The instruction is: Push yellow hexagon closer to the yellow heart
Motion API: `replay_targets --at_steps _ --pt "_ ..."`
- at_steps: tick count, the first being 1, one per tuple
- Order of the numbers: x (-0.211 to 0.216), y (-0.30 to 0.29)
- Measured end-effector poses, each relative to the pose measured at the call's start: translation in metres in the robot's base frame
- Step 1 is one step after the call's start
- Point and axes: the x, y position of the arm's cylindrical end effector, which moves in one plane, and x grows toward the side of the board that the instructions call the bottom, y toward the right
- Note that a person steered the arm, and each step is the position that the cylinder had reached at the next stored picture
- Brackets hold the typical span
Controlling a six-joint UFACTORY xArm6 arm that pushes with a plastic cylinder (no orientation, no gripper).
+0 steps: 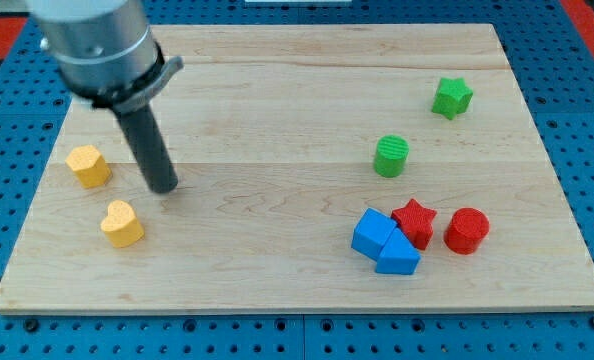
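Note:
The yellow hexagon (88,165) lies near the board's left edge. The yellow heart (123,223) lies just below and to the right of it, a short gap apart. My tip (163,187) rests on the board right of the hexagon and above-right of the heart, touching neither. The rod rises from it to the grey arm body at the view's top left.
A green star (453,97) and a green cylinder (391,156) sit at the right. Below them cluster two blue blocks (385,242), a red star (414,221) and a red cylinder (467,230). The wooden board (277,80) lies on a blue pegboard.

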Motion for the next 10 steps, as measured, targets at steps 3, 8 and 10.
replay_targets --at_steps 3,8,10 --pt "-0.043 -0.065" --pt "-0.008 -0.080" --pt "0.019 -0.148"
